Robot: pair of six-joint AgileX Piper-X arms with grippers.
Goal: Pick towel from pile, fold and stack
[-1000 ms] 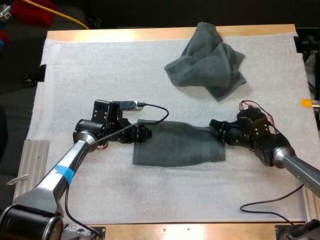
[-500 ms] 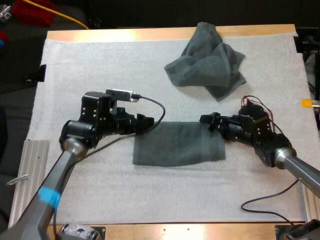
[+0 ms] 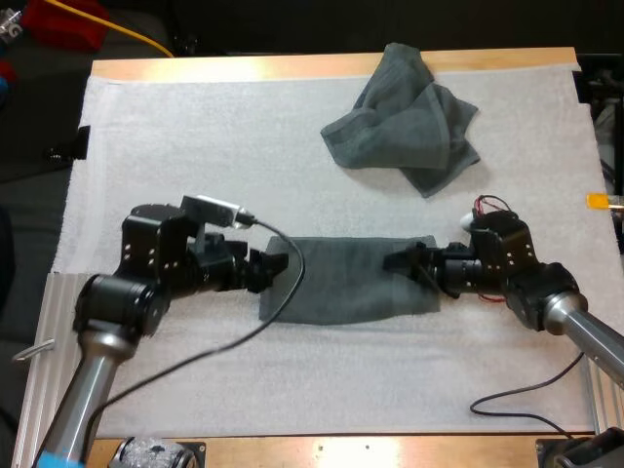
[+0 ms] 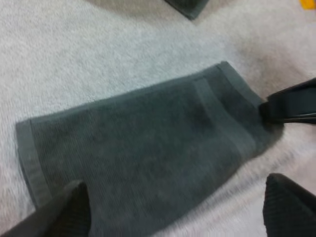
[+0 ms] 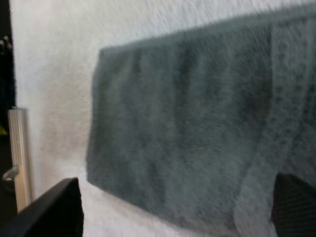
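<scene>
A dark grey-green towel [image 3: 351,281] lies folded flat in the middle of the white mat [image 3: 195,146]. A second towel [image 3: 405,122] sits crumpled at the far side. My left gripper [image 3: 273,265] is above the flat towel's left edge, open. In the left wrist view its fingers [image 4: 61,212] stand apart around the towel [image 4: 143,148], with the right arm's gripper [image 4: 291,106] at the towel's far corner. My right gripper [image 3: 400,261] hovers over the towel's right end, open. Its fingers [image 5: 49,210] stand wide apart above the towel [image 5: 187,133].
An aluminium rail [image 3: 58,322] lies along the mat's left side and is seen past the towel as a rail [image 5: 17,153] from the right wrist. A black cable [image 3: 517,400] trails on the mat at the near right. The wooden table edge [image 3: 292,66] runs along the far side.
My left gripper lifted towards the far side, then rose further above the towel's left edge as its arm swung left. My right gripper moved left onto the towel's right end.
</scene>
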